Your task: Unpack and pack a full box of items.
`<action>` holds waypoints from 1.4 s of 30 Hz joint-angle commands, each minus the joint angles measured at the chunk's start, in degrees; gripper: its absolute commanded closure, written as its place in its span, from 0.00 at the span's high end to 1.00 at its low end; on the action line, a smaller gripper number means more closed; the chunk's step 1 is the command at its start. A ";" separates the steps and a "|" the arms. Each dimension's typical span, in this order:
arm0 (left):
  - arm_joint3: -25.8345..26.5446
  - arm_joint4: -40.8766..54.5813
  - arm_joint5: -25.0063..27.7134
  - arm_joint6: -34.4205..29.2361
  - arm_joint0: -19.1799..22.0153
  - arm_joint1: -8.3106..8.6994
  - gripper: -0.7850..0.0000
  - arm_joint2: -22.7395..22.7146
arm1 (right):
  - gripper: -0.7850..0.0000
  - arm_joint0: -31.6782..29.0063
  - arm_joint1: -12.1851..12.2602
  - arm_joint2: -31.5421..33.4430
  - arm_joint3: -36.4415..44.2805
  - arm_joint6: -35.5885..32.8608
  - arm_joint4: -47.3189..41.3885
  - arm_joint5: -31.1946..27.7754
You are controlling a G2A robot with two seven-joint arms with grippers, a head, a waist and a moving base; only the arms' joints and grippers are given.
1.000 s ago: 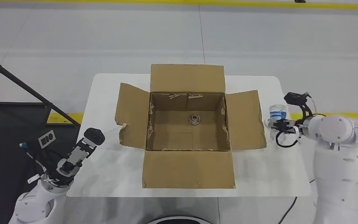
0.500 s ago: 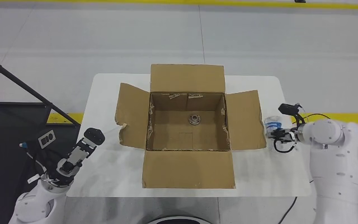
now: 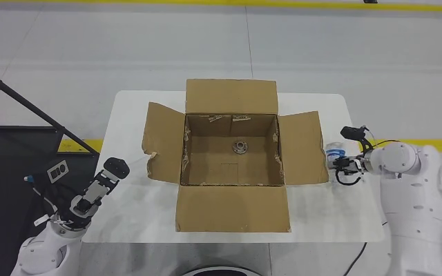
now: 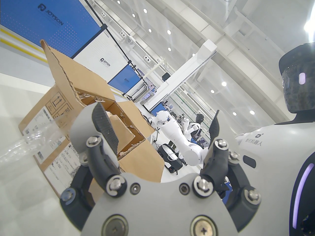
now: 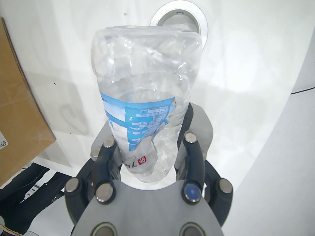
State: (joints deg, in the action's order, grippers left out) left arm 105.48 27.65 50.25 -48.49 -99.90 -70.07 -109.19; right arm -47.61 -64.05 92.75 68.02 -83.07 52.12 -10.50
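**Beside the box: setting the bottle down**

Just off the right flap of the open brown cardboard box point(image 3: 232, 96), my right pincer point(image 5: 147, 133) is opening around the crushed clear plastic bottle point(image 5: 145, 79), letting it go on the white table point(image 3: 131, 117). I judge a gentle release should stop its soft shell from tipping. My left pincer point(image 4: 157, 114) hangs spread off the left flap.

You are looking at a white worktop point(image 3: 138, 214), an open cardboard box point(image 3: 232, 200) sitting at its middle with four flaps spreading outward, a round metal grommet point(image 5: 179, 17) sitting in its surface past the right flap.
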 commanded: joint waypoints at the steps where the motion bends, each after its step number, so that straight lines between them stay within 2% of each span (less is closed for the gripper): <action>1: 0.00 0.00 0.00 0.00 0.00 0.00 1.00 0.00 | 0.89 -0.04 0.16 -0.05 0.23 -0.09 -0.21 0.14; 3: 0.00 0.00 0.00 0.00 0.00 0.00 1.00 0.00 | 0.91 -0.13 0.37 0.02 0.64 -0.20 -0.52 0.29; 6: 0.00 0.00 0.00 0.00 0.00 0.00 1.00 0.00 | 1.00 -0.35 0.69 0.19 1.76 -0.16 -0.82 0.79; 13: 0.00 0.00 0.00 0.00 0.00 0.00 1.00 0.00 | 1.00 -3.54 1.79 6.02 11.27 3.07 -5.00 4.68; 16: 0.00 0.00 0.00 0.00 0.00 0.00 1.00 0.00 | 1.00 -5.80 2.03 9.27 16.03 4.68 -11.24 5.18; 19: 0.00 0.00 0.00 0.00 0.00 0.00 1.00 0.00 | 1.00 -8.04 2.08 10.81 19.39 4.77 -19.56 3.32; 22: 0.00 0.00 0.00 0.00 0.00 0.00 1.00 0.00 | 1.00 -8.88 2.18 9.92 20.65 3.68 -24.54 1.71; 32: 0.00 0.00 0.00 0.00 0.00 0.00 1.00 0.00 | 1.00 -9.03 2.49 4.40 23.01 4.69 -31.92 -0.50; 42: 0.00 0.00 0.00 0.00 0.00 0.00 1.00 0.00 | 1.00 -10.45 3.10 0.50 25.29 4.59 -35.27 -0.63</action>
State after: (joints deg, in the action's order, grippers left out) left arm 105.48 27.65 50.25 -48.49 -99.90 -70.07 -109.19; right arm -57.98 -60.98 93.64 93.20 -78.59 17.01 -11.04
